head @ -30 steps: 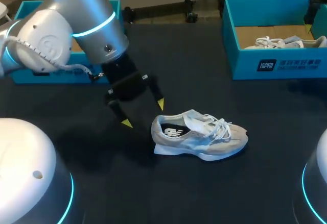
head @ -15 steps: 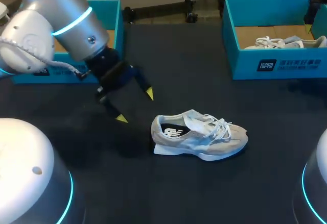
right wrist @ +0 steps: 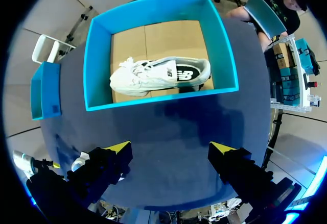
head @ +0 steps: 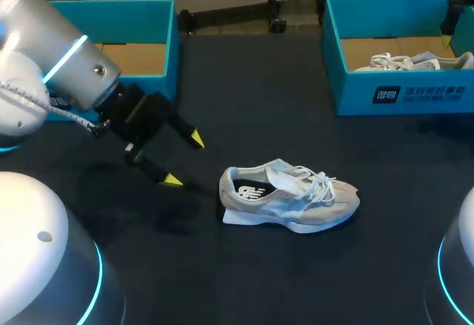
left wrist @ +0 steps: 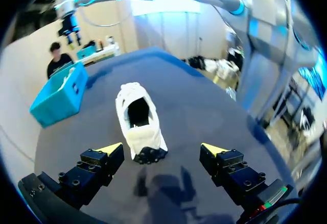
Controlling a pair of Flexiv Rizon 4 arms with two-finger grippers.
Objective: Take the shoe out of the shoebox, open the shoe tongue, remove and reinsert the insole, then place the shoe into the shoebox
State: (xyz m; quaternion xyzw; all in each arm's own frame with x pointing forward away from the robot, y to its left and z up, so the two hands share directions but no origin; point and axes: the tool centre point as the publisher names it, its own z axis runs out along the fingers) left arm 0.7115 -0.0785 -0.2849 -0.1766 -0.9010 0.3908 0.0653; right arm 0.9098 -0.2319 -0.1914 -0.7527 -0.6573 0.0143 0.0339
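Withdrawn over the last second: the left gripper, pulled back from just beside the heel of the shoe toward the left shoebox; the shoe itself was not shifted. Its fingers were held wide apart, with nothing between them. The shoe was seen on the table mat ahead of this gripper, heel end nearest, its long axis running straight away along the fingers' line. The right gripper, likewise spread and empty, was hung above the right shoebox, well apart, so the left arm was judged nearer. The upper was noted as pale grey, suede-like and soft, with white laces, a raised tongue, a dark insole and a firm white sole.
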